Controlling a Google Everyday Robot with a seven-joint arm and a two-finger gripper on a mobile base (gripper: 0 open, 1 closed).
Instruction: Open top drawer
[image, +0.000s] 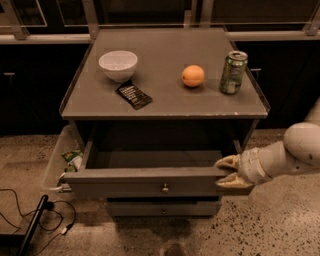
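Wide grey wooden top drawer (125, 186) stands well out.
My cream two-finger gripper (227, 172) pinches its front's right end, placed for pulling.

Robot test spot in an office-style kitchen area, dimly lit.
Speckled terrazzo floor (280, 230); dark cabinet fronts (30, 90) from 9 to 3 o'clock; loose black cables (15, 200) at 7; clear plastic bin of wrappers (52, 165) at 9 beside the grey wooden drawer unit (165, 102); white ceramic bowl (118, 64), orange fruit (193, 76) and green drink can (233, 72) on top; cream two-finger gripper (221, 172) at 4, at the right end of the pulled-out grey top drawer (140, 185).
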